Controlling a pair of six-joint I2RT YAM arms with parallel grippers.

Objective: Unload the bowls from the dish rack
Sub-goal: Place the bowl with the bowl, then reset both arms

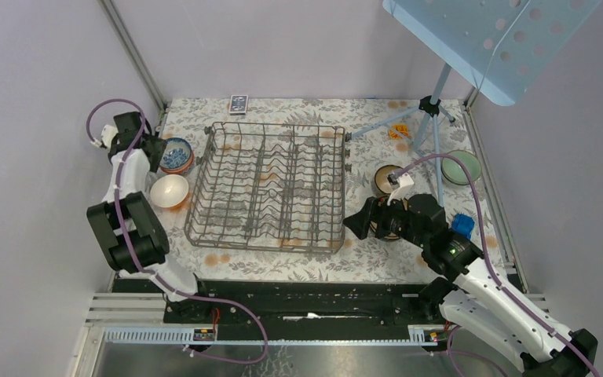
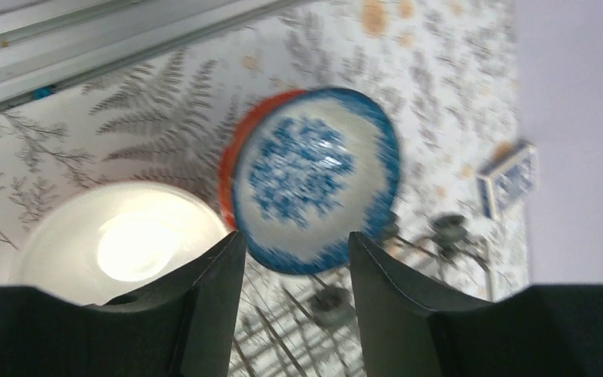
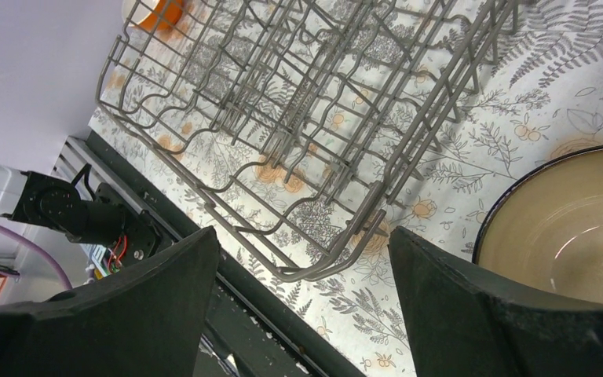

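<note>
— Right gripper: how are the fingers set?
— Spread wide, nothing pinched.
— Left gripper?
— Fingers parted too; blue-patterned bowl is seen blurred between them, white bowl just beside it.
— Dish rack?
— Placed mid-table. Both those bowls are set at its 9 o'clock, dark-rimmed bowl at its 3 o'clock, green bowl farther out.

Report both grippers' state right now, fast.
Left gripper: open, holding nothing; the blue-patterned bowl lies just beyond its fingertips.
Right gripper: open and empty, over a corner of the dish rack.
</note>
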